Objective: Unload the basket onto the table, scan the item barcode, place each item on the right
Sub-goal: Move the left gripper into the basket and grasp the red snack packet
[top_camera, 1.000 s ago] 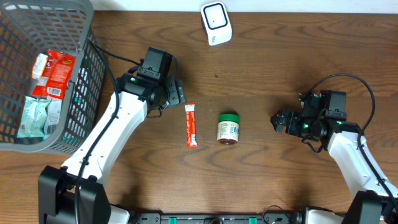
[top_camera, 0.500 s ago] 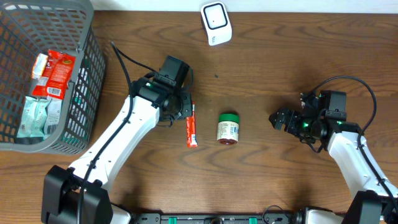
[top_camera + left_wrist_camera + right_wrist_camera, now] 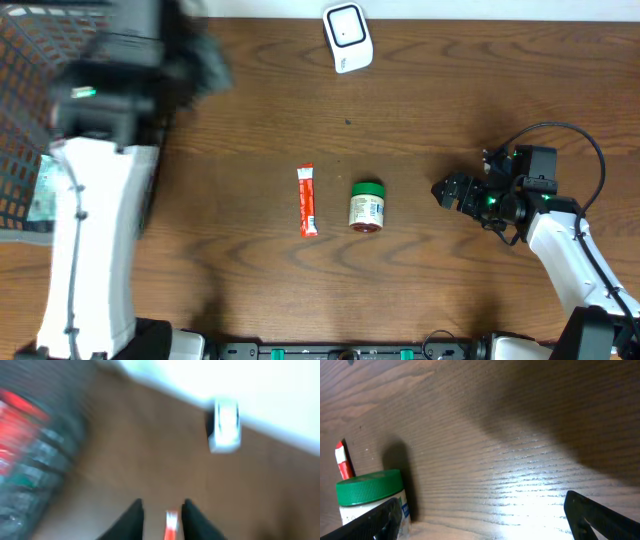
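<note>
Item: the red stick packet (image 3: 308, 200) lies flat on the table (image 3: 450, 90), in the same place as a second ago, and nothing touches it.
Neighbour: a green-lidded jar (image 3: 367, 207) stands just beside it on the right, also unmoved.
Scanner: the white scanner (image 3: 347, 37) sits at the far edge of the table, well apart from both items.
What changed: half a second ago the left arm was down at the packet. It has now swung up and away toward the basket (image 3: 18, 110), and motion blurs it in both views.
Left gripper (image 3: 162, 507): its fingers show a narrow gap and carry nothing. The red sliver seen between them is probably the packet down on the table.
Right gripper (image 3: 442, 191): it waits near the jar with its fingers spread wide and nothing between them, as before.
Meaning for the task: the pick seems to have missed or been given up. No barcode has been shown to the scanner, so the packet likely needs a fresh approach and a firmer hold.
</note>
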Motion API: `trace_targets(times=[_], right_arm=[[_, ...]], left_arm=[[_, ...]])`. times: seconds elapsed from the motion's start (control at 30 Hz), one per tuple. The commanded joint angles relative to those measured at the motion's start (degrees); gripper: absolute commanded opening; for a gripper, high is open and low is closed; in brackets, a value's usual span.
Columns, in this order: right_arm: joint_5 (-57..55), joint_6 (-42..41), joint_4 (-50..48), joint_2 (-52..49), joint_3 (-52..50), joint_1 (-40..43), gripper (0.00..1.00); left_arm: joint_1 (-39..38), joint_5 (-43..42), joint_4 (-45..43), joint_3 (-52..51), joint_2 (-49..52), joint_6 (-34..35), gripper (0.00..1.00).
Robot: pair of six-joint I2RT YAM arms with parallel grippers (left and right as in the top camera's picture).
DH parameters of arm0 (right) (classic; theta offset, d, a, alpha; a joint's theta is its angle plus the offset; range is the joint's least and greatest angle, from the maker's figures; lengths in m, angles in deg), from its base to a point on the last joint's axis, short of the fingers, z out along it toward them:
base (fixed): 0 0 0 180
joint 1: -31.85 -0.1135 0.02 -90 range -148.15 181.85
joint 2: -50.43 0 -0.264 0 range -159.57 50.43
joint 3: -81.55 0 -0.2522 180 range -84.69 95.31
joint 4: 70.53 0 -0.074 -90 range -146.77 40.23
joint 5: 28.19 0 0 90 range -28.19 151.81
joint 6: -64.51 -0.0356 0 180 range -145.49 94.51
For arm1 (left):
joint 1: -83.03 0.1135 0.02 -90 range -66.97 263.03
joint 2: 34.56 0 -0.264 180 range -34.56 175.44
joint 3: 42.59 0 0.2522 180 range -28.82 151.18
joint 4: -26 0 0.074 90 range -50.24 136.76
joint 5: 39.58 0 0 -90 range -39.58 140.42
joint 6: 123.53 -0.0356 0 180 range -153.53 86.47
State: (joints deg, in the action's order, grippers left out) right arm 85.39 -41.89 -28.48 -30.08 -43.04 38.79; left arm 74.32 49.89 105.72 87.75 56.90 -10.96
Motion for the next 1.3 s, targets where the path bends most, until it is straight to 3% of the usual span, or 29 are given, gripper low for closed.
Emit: trace_targets(times=[0.0,0.13,0.27,0.5,0.7,0.77,0.87,1.03,1.27], right_arm=[[0.2,-0.7,0.0,0.7,0.7,0.5,0.99],[0.2,-0.7,0.0,0.7,0.7,0.5,0.99],[0.2,-0.7,0.0,0.7,0.7,0.5,0.99],[0.2,-0.7,0.0,0.7,0.7,0.5,0.99],[0.2,-0.7,0.0,0.7,0.7,0.5,0.99],[0.2,-0.7,0.0,0.7,0.7,0.5,0.99],[0.2,-0.7,0.0,0.7,0.7,0.5,0.99],[0.2,-0.7,0.0,0.7,0.7,0.5,0.99],[0.2,-0.7,0.0,0.7,0.7,0.5,0.99]], left_arm=[[9.0,7.3,-2.4,4.8,-0.5,-0.6,0.33],[18.3,7.3,-5.9,4.6,0.3,-0.7,0.53],[25.4,7.3,-7.9,4.5,3.0,-1.2,0.65],[31.2,7.3,-10.2,4.5,13.0,-7.8,0.65],[31.3,7.3,-15.9,4.5,22.8,-21.0,0.66],[31.3,7.2,-17.0,4.5,27.2,-22.2,0.67],[31.3,7.3,-18.0,4.5,31.8,-23.4,0.76],[31.3,7.2,-18.3,4.5,38.7,-30.4,0.78],[31.3,7.2,-17.6,4.5,43.8,-34.8,0.8]])
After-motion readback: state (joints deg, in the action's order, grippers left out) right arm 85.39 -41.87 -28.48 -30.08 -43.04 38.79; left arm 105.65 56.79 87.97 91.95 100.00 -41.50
